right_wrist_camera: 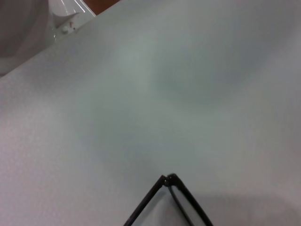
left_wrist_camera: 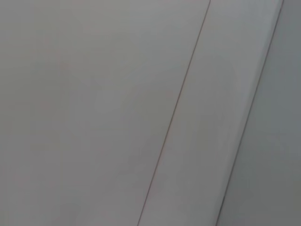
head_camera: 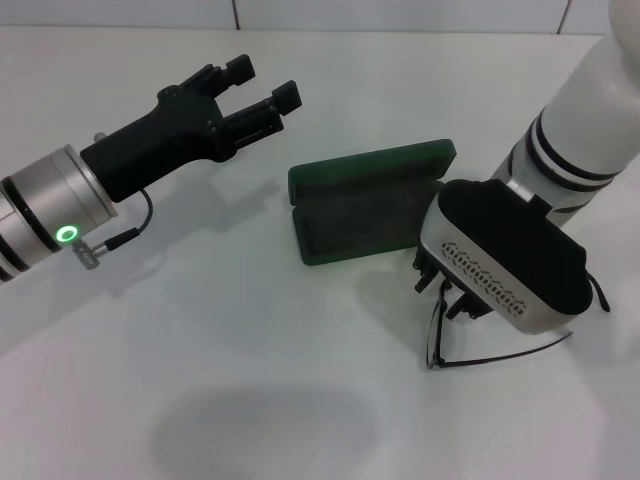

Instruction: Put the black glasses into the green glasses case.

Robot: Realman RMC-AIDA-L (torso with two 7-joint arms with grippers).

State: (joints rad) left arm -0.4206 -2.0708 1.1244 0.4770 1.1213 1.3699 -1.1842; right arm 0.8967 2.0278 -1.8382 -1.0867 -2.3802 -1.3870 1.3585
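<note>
The green glasses case [head_camera: 365, 205] lies open on the white table, its lid tipped back and its dark lining facing up. The black glasses [head_camera: 437, 338] lie just to the right and nearer than the case, with one temple arm [head_camera: 510, 353] stretching right. My right gripper [head_camera: 443, 290] is down over them, mostly hidden under its own wrist housing. The right wrist view shows one hinge corner of the glasses [right_wrist_camera: 168, 181]. My left gripper [head_camera: 264, 84] is open and empty, held above the table to the left of the case.
The white table [head_camera: 250, 350] stretches to the left and front of the case. A white wall with a seam [left_wrist_camera: 178, 108] fills the left wrist view. A white rounded body [right_wrist_camera: 28, 23] shows in a corner of the right wrist view.
</note>
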